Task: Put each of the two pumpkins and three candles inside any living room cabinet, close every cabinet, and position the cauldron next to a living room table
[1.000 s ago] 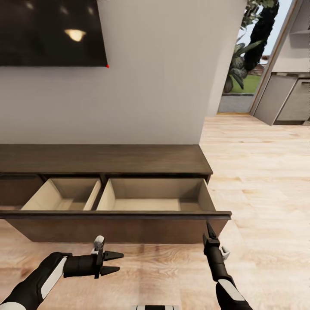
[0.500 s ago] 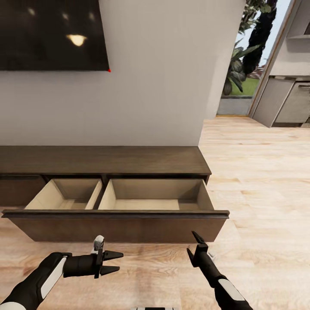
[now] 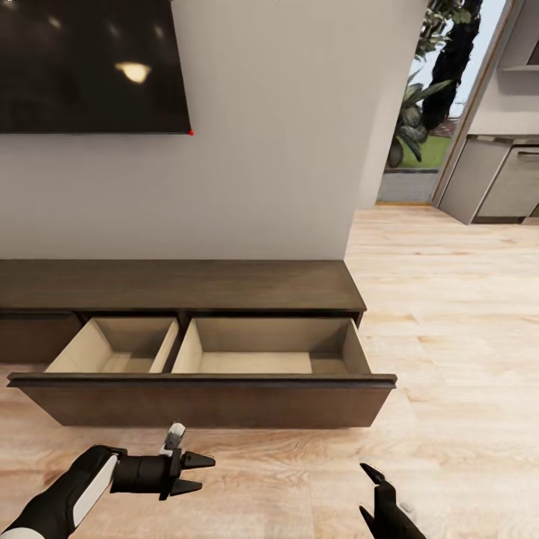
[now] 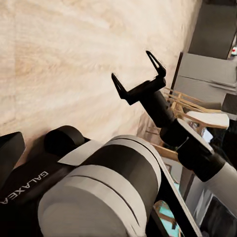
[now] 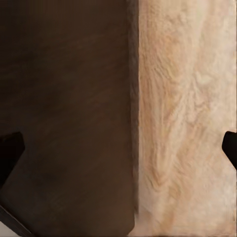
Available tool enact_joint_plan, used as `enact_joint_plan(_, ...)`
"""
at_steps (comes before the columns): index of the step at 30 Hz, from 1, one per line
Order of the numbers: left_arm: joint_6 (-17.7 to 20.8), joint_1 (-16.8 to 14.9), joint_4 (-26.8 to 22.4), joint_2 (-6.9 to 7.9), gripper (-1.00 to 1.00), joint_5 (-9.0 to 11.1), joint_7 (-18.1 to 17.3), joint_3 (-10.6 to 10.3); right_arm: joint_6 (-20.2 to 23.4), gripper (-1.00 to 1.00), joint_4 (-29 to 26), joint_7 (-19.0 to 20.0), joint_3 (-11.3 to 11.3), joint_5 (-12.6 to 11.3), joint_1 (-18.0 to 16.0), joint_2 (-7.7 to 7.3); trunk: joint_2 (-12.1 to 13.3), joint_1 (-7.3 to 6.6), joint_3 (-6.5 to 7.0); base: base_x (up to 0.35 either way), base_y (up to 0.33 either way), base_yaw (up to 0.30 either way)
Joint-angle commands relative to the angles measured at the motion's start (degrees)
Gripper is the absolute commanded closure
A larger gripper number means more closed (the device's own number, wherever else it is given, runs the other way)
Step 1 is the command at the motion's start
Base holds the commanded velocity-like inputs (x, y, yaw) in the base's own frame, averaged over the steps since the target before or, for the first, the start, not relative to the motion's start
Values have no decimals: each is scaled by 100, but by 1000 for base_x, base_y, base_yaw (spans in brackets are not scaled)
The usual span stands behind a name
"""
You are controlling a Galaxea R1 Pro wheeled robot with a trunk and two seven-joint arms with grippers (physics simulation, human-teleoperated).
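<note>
Cabinet (image 3: pixel 180 284) along the wall under the dark screen (image 3: pixel 90 67), long front (image 3: pixel 202 403) pulled out toward the robot, so both pale compartments are exposed from above. Makes sense as a drop-in setup: open top, nothing in the way. Both compartments bare as far as visible, though the near floor of each hides behind the front panel, so can't fully swear to it. No pumpkins, candles or cauldron anywhere in these shots.

Left gripper (image 3: pixel 196 473) parked low over the wood floor (image 3: pixel 449 314), just short of the pulled-out front, pointing sideways across the body, prongs spread, nothing between them. Right gripper (image 3: pixel 372 490) down at the bottom of the head view, clear of the drawer corner, fingers apart and empty too; also seen in the left wrist view (image 4: pixel 139 78), splayed wide. Right wrist view looks along the dark front panel edge where it meets the floor, with the fingertips (image 5: pixel 11 150) wide apart at the sides.

Probably a backed-off posture: arms tucked low to keep clear of the open front, hands free for fetching the first item. Drawer likely left open on purpose for loading, closing to come last.
</note>
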Motion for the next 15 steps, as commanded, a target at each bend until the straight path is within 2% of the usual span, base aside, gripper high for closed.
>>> enact_joint_plan(1, -2, 2, 61, 0, -100, -3, 71, 1, -1, -100, -2, -1, -1, -3, 67, -6, 42, -23, 19, 0, 0, 0)
enact_joint_plan(4, -19, 3, 145, 0, -100, -10, 226, -15, -15, -100, 6, 4, -10, -16, 204, -28, 162, -88, 73, 0, 0, 0)
enact_joint_plan(8, -25, 2, 174, -14, -100, -12, 646, -5, 23, -100, 12, -35, -17, -18, 280, -195, 322, -176, 144, 0, 0, 0)
enact_joint_plan(15, -24, 3, 178, -17, -100, -10, 778, 13, 37, -100, 16, 1, -29, -65, 292, -235, 603, -330, 270, 0, 0, 0)
